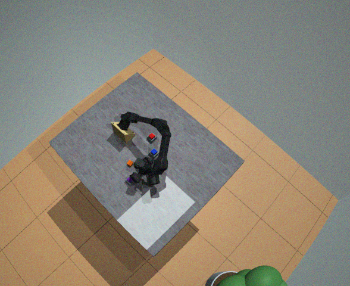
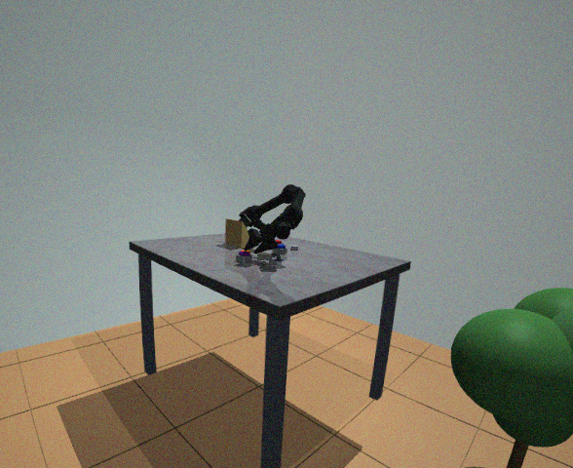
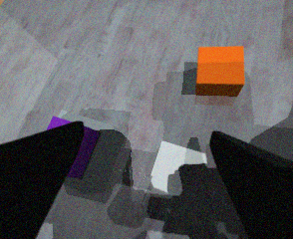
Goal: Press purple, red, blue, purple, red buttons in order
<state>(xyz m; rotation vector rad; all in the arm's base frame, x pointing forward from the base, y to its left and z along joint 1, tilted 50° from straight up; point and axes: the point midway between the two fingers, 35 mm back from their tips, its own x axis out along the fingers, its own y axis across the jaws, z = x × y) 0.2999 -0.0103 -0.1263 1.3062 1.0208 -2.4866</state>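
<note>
The purple button (image 1: pixel 128 180) (image 2: pixel 244 253) (image 3: pixel 90 151) stands on a grey base. My gripper (image 1: pixel 143 180) (image 2: pixel 251 251) (image 3: pixel 148 132) is open above the table, beside the purple button. In the wrist view the left finger overlaps part of the purple cap; whether it touches is not clear. The red button (image 1: pixel 151 136) (image 2: pixel 278 242) stands nearer the arm's base. The blue button (image 1: pixel 153 151) (image 2: pixel 281 247) stands between the red button and the gripper. Neither shows in the wrist view.
An orange block (image 1: pixel 130 163) (image 3: pixel 220 70) lies near the purple button. A whitish object (image 3: pixel 162 166) shows between and beyond the fingertips. A small pale object (image 2: pixel 294 248) lies right of the blue button in the exterior view. A tan block-like stand (image 1: pixel 122 133) (image 2: pixel 234 233) is by the arm's base.
</note>
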